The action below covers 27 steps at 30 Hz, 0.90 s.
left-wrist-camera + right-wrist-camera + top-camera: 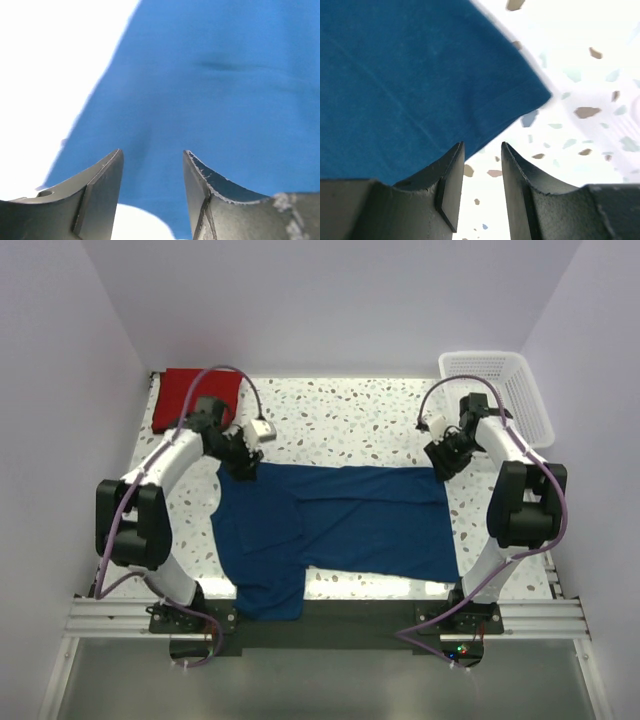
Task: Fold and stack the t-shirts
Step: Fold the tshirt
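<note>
The dark blue t-shirt lies flat in the middle of the speckled table. One part of it hangs down over the table edge at 7 o'clock. The red t-shirt sits folded in the corner at 11 o'clock. A white basket stands at 1 o'clock.

The left claw is at the blue shirt's 10 o'clock corner. Its fingers are apart, and its own camera shows blue cloth under the gap but nothing pinched. The right claw is at the 2 o'clock corner. Its fingers are apart too, and only table shows between them. The cloth edge is just beside one finger.

I think the step is to grab both far corners and fold the shirt toward 6 o'clock. To do it well, the right claw should slide a bit toward 9 o'clock, so the cloth goes between its fingers. Both claws should go low, pinch at the same time, and lift evenly. If one corner slips, the fold may end up crooked.
</note>
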Available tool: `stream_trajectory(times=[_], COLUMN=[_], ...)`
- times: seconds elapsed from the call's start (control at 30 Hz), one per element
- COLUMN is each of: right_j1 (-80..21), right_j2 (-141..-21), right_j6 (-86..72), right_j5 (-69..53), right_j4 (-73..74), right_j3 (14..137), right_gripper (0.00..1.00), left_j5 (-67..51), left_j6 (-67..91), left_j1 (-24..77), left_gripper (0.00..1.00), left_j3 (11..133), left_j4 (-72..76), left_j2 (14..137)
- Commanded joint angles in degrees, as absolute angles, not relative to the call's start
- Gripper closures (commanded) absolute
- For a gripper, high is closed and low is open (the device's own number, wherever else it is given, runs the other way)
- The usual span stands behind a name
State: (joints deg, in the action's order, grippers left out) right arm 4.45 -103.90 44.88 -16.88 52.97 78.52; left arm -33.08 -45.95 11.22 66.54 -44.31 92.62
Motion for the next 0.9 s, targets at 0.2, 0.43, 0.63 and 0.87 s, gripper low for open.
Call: stream_trajectory(times=[0.2, 0.43, 0.63, 0.87], right_j1=[0.44, -1.14, -1.76, -2.72], right_j2=[-106.61, -108.98, -111.09, -112.24], right_j6=[41.31, 44.38, 47.28, 50.89], right_j5=[-4.84, -3.33, -5.36, -4.04], right_j4=[45.18, 44.91, 48.07, 49.13], right_j3=[82.43, 84.72, 86.4, 85.26], right_gripper=[0.57, 0.52, 0.5, 0.52], left_j5=[-19.79, -17.49, -17.49, -17.05], left_j6=[-44.39, -47.28, -48.6, -49.48], left_j1=[3.25, 1.85, 1.5, 1.23], left_gripper=[0.43, 0.41, 0.39, 0.39], left_j3=[79.01, 82.26, 83.67, 83.93], left_j4=[-36.04, -35.24, -35.59, -35.77], left_j2=[104.83, 110.82, 113.02, 114.43])
